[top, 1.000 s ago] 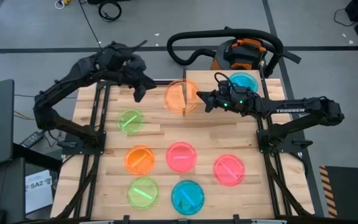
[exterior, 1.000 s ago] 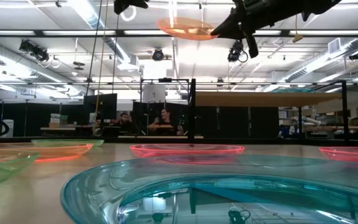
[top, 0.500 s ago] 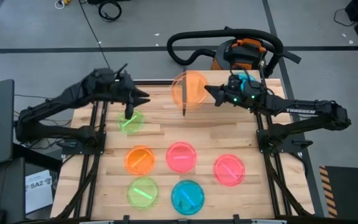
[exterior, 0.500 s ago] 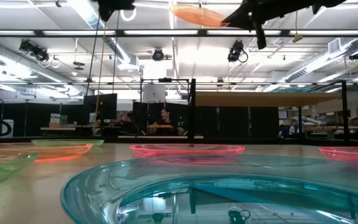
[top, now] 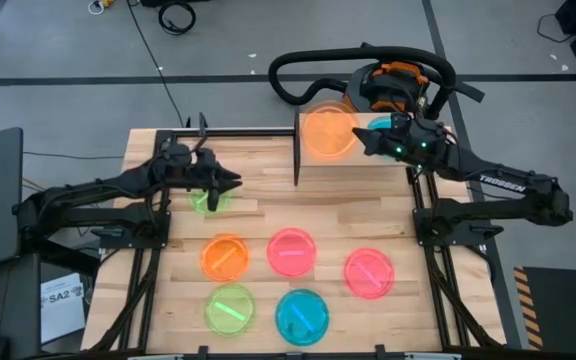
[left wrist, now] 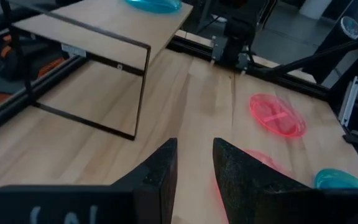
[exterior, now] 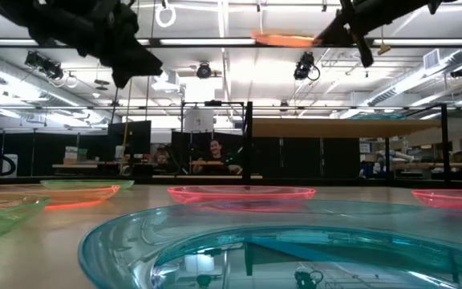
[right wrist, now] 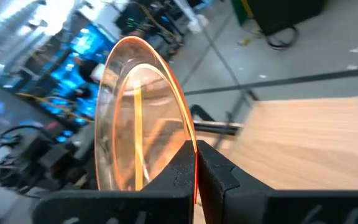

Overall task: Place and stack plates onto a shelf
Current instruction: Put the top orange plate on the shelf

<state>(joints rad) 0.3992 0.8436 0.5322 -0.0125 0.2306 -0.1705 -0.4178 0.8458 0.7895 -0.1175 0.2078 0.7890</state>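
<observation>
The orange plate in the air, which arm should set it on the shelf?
The right arm, most likely. Its gripper is shut on the orange plate, held above the shelf. The left gripper is empty, over by the green plate.

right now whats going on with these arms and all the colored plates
The right gripper is shut on the rim of an orange plate, holding it above the small wooden shelf at the table's far edge, where a teal plate already sits. The left gripper is open and empty, hovering by a green plate on the table. Five more plates, orange, green, teal and two pink, lie on the table.
</observation>
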